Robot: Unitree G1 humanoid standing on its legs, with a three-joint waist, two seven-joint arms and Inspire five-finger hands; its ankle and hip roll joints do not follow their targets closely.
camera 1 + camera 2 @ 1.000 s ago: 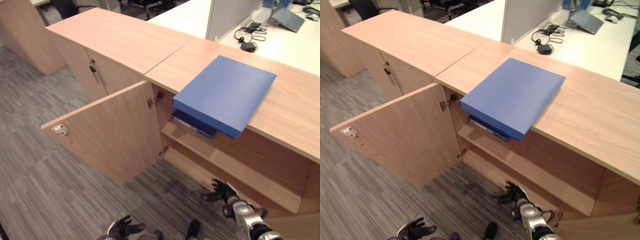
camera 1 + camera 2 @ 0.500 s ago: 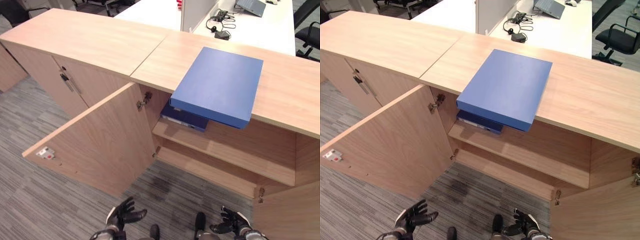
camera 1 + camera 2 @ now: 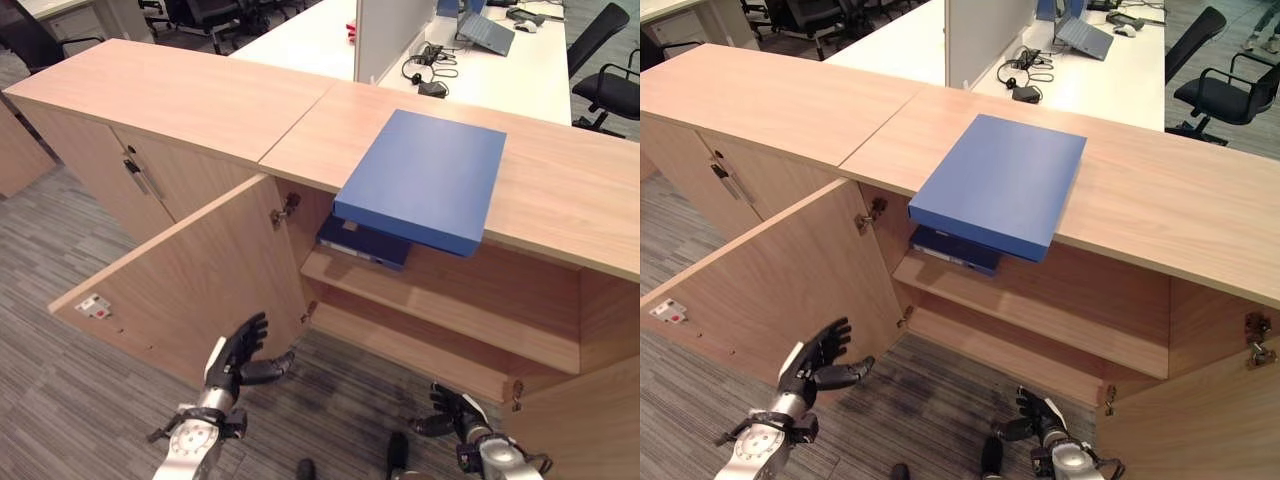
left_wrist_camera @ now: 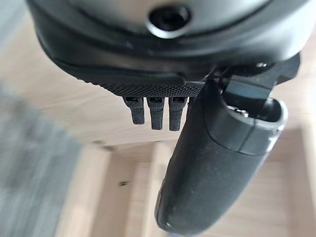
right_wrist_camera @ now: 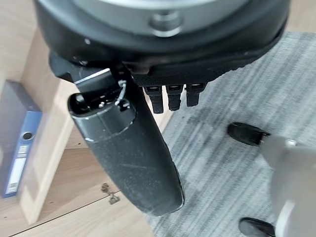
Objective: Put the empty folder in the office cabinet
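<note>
Long light-wood office cabinet (image 3: 200,100) runs across the upper half of the frame, its left door (image 3: 190,280) swung wide open at centre left, a second open door (image 3: 1200,420) at lower right. Inside, shelves (image 3: 440,300) sit at centre, upper one holding a dark blue ring binder (image 3: 362,243) lying flat at its left end. Blue folder (image 3: 425,178) lies flat on the cabinet top, centre right, near corner overhanging the front edge above the binder. Closed cabinet door with a metal handle (image 3: 138,176) at left. White desk (image 3: 1080,60) behind, top of frame, with a grey partition (image 3: 985,30), laptop (image 3: 1085,35), cables and a power adapter (image 3: 1025,92); black office chair (image 3: 1225,85) upper right. Grey striped carpet (image 3: 60,400) fills the bottom. Left hand (image 3: 236,352) at lower left in front of the open door, fingers spread straight, thumb out, holding nothing. Right hand (image 3: 452,410) low at bottom right near the lower shelf edge, fingers loosely extended, empty.
</note>
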